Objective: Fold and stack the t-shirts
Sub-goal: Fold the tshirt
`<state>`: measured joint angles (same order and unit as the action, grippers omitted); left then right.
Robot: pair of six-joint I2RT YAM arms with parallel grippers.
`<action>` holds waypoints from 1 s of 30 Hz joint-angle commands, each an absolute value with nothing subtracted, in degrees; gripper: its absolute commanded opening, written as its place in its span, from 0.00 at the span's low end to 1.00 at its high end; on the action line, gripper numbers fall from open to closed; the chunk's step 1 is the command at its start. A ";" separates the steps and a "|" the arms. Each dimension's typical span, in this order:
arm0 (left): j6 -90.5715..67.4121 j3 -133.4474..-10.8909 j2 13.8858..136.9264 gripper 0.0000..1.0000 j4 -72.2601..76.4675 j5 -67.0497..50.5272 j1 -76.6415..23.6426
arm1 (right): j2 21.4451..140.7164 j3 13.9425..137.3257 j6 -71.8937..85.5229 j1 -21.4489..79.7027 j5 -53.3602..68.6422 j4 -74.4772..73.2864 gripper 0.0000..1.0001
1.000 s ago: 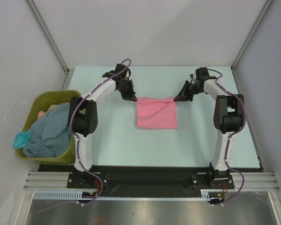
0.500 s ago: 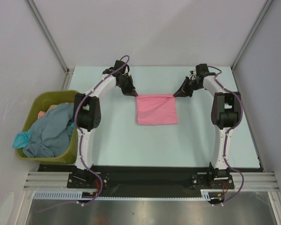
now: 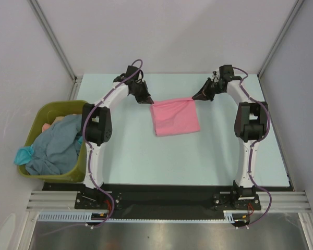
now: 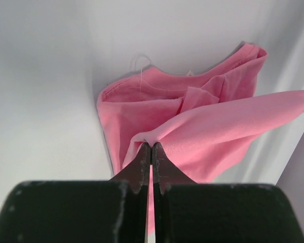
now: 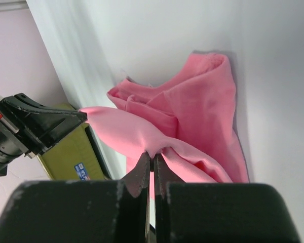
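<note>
Grey-blue t-shirts (image 3: pixel 55 148) are heaped in the bin (image 3: pixel 48 107). Farther off, right of the bin, the pink t-shirt (image 3: pixel 176 119) is raised by its far edge, one corner clamped in the left gripper (image 3: pixel 147 101), the other in the right gripper (image 3: pixel 194 97). Light, limp cloth is expected, so corners are best pinched.

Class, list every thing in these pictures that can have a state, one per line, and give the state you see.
pink t-shirt: partly folded, far edge lifted by two corners, the rest lying on the table
left gripper: shut on one corner
right gripper: shut on the other corner
olive-green bin: upright, full
grey-blue t-shirt: crumpled, unfolded, in the bin
teal t-shirt: crumpled, spilling over the bin's rim
</note>
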<state>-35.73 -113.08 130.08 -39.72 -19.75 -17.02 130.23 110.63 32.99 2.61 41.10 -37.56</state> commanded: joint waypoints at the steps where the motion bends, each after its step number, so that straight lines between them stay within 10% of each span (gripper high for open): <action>1: -37.26 -116.54 129.37 0.00 -37.35 -18.90 -15.56 | 132.09 114.34 34.72 1.85 42.63 -34.63 0.00; 16: -37.62 -121.82 136.14 0.02 -41.92 -19.25 -14.41 | 144.40 126.99 37.97 1.50 45.53 -33.84 0.12; 25: -32.70 -120.59 126.05 0.69 -44.30 -3.80 -16.25 | 143.53 134.47 32.01 -1.40 41.23 -41.38 0.63; 30: -30.49 -109.20 116.82 0.62 -36.16 -11.11 -19.24 | 139.23 130.19 26.55 -0.71 42.35 -45.09 0.66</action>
<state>-33.23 -114.50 126.78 -42.22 -7.70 -16.58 144.81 131.94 31.51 -1.30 41.87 -41.28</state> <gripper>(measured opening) 0.651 0.655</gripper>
